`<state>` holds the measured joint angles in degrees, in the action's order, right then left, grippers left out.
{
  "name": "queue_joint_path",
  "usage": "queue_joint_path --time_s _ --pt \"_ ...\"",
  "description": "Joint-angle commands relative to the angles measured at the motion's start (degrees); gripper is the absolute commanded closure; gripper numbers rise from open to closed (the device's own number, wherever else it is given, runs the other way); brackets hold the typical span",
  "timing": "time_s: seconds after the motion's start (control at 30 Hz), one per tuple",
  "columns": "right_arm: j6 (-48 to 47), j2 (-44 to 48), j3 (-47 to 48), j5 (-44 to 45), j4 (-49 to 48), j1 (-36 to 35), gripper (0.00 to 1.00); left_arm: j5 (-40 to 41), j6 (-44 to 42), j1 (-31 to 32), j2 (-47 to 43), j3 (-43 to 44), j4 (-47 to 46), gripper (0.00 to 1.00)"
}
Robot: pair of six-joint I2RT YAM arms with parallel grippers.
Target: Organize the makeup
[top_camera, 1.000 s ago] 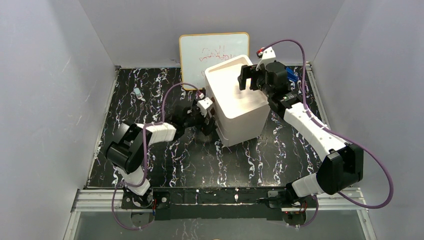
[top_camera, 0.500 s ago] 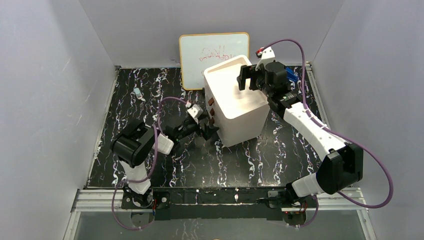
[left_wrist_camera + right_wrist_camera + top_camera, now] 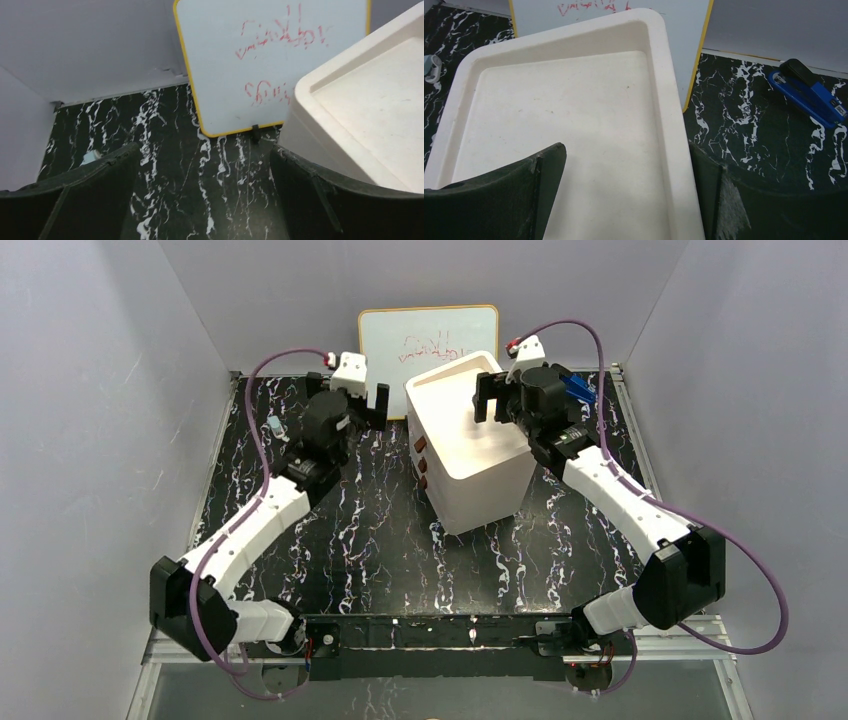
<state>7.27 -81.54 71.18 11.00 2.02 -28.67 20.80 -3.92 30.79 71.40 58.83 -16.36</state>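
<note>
Your left gripper [image 3: 365,405], far left by the whiteboard [image 3: 425,340], and right gripper [image 3: 498,400], over the drawer box [image 3: 480,455], both gape empty, no makeup in view, probably inside the box, so next draw both arms back.

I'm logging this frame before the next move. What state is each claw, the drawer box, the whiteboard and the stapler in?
Left claw: open, holding nothing.
Right claw: open, holding nothing, above the box's top tray.
White plastic drawer box with brown handles: upright, drawers look shut, top tray empty.
Yellow-framed whiteboard with red scribbles: propped upright behind the box.
Blue and black stapler: looks closed, lying flat.
</note>
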Motion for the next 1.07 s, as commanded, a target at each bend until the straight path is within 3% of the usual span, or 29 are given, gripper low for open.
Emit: queue_joint_path --time_s 0.0,0.23,0.47,0.7,1.03 --pt "1.83 -0.25 1.43 8.2 11.39 -2.01 0.01 7.26 -2.22 -0.02 5.43 11.48 29.64 0.02" --pt "-3.75 3.02 8.68 15.57 2.71 -1.65 0.01 -3.34 2.03 -0.02 8.73 22.47 33.41 0.02" --pt "-10.31 12.27 6.59 24.66 -14.5 -1.14 0.01 -0.94 2.23 -1.67 9.86 34.11 31.78 0.01" --pt "-11.73 10.14 15.18 19.81 -9.31 -1.08 0.01 -5.53 0.41 -3.68 11.63 41.08 31.29 0.01" --pt "-10.39 9.91 16.38 18.84 -6.23 -1.06 0.01 -11.33 -2.72 -5.19 8.43 38.69 27.16 0.01"
